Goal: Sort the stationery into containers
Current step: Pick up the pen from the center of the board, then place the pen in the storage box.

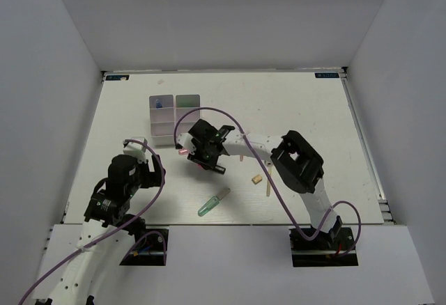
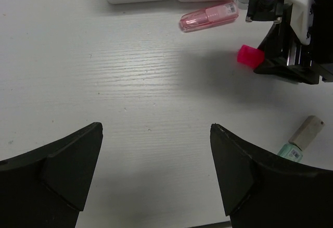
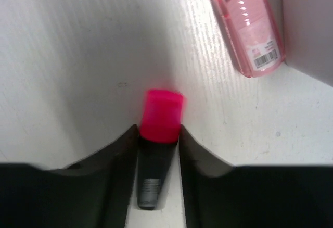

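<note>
My right gripper (image 3: 157,131) is shut on a red-capped black marker (image 3: 162,114), a finger pressed against each side just below the cap, low over the table. In the top view it (image 1: 206,160) sits mid-table, below the two white containers (image 1: 174,113). A pink tube (image 3: 245,25) lies just beyond it, beside a container wall (image 3: 312,25). My left gripper (image 2: 156,155) stands open over bare table, to the left of the held marker (image 2: 250,55). A blue item (image 1: 159,102) lies in the left container's far compartment.
A pale green marker (image 1: 212,202) lies near the front edge, also visible in the left wrist view (image 2: 297,143). A tan eraser (image 1: 257,178) and a wooden pencil (image 1: 268,180) lie right of centre, close to the right arm. White walls enclose the table.
</note>
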